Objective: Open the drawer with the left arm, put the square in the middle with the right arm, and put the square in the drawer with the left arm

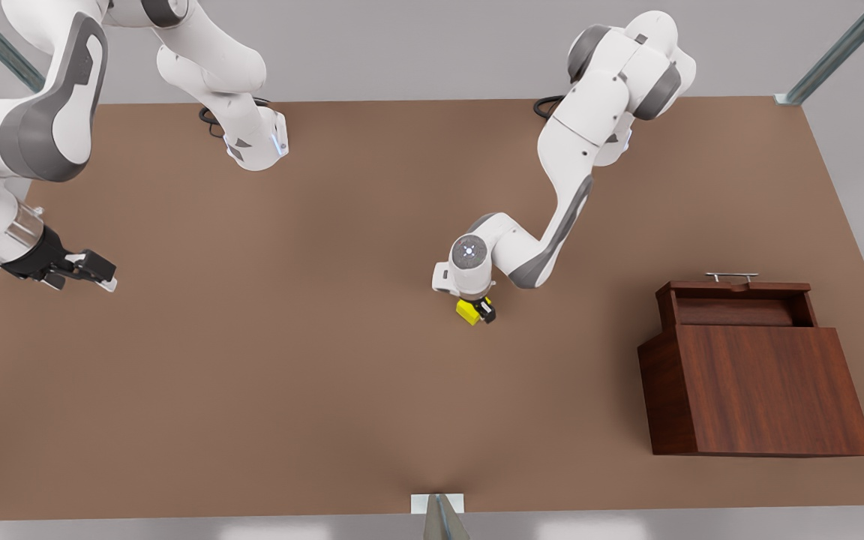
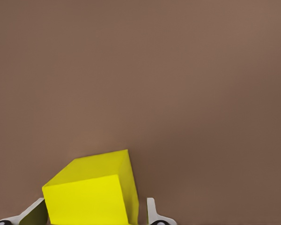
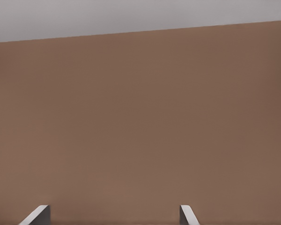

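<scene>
Yellow, unlabelled, one square [image 2: 91, 194] sits clamped in the left gripper [image 1: 479, 310] mid-table [image 1: 252, 390]. Right gripper [image 1: 91, 271] hangs open. One drawer [image 1: 739, 304] stands open.

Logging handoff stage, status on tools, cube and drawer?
Left tool shut on the square at mid-table. Right tool open, waiting at front view's left. Drawer open, path clear.

The square [image 1: 467, 310] sits mid-counter [image 1: 289, 390] between the left gripper's [image 1: 477, 312] fingers. The cabinet [image 1: 758, 390] stands near the front view's right edge, its drawer [image 1: 736, 300] pulled out. The right gripper [image 1: 91, 271] hangs over the opposite edge.
</scene>
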### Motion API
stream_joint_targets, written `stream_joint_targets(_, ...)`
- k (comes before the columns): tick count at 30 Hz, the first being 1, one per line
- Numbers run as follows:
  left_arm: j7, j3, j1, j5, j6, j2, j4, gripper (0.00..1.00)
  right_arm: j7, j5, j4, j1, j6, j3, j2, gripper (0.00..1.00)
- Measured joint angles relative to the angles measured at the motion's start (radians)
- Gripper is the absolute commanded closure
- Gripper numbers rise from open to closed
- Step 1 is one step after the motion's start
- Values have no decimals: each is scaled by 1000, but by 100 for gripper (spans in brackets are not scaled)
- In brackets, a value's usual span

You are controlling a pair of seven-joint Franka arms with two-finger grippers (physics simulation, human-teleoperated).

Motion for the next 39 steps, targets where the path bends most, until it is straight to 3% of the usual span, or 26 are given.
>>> stream_joint_targets(8, -24, 3, -11, 43, 49, 25, -10, 0, -5, 2, 0, -1, 10, 0, 1, 0)
stream_joint_targets(12, -39, 7, -12, 57, 63, 34, -10, 15, -7, 6, 11, -5, 13, -4, 0, 0)
stream_joint_targets(16, -52, 8, -12, 62, 69, 32, -10, 16, -9, 9, 16, -11, 19, -6, 1, 0)
stream_joint_targets(21, -66, 8, -12, 64, 72, 29, -8, 25, -10, 10, 17, -8, 31, -6, 2, 0)
stream_joint_targets(34, -94, 8, -12, 69, 67, 16, 2, 31, -13, 10, 29, -4, 41, -6, 14, 0)
stream_joint_targets(39, -107, 7, -10, 69, 32, -49, 27, 31, -13, 12, 30, -3, 42, -6, 19, 0)
